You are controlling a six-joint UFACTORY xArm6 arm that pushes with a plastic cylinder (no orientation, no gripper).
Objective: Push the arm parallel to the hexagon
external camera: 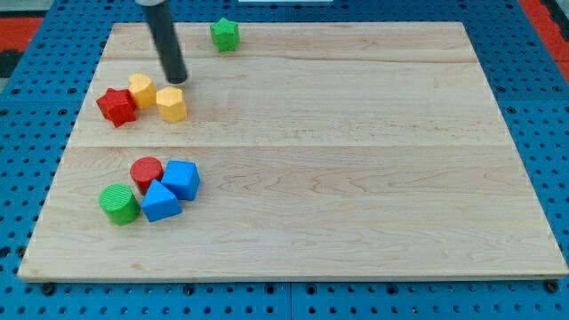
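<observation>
My tip [177,80] rests on the wooden board [356,160] near the view's top left. It stands just above the yellow hexagon block [172,103], close to it but apart. A second yellow block [140,90] lies to the left of the hexagon, and a red star-shaped block [116,106] sits left of that, touching it. The rod rises from the tip toward the view's top edge.
A green star-shaped block [225,35] sits at the board's top edge, right of the rod. At lower left a red cylinder [146,172], a blue cube [182,180], a blue triangular block [160,202] and a green cylinder [118,204] cluster together.
</observation>
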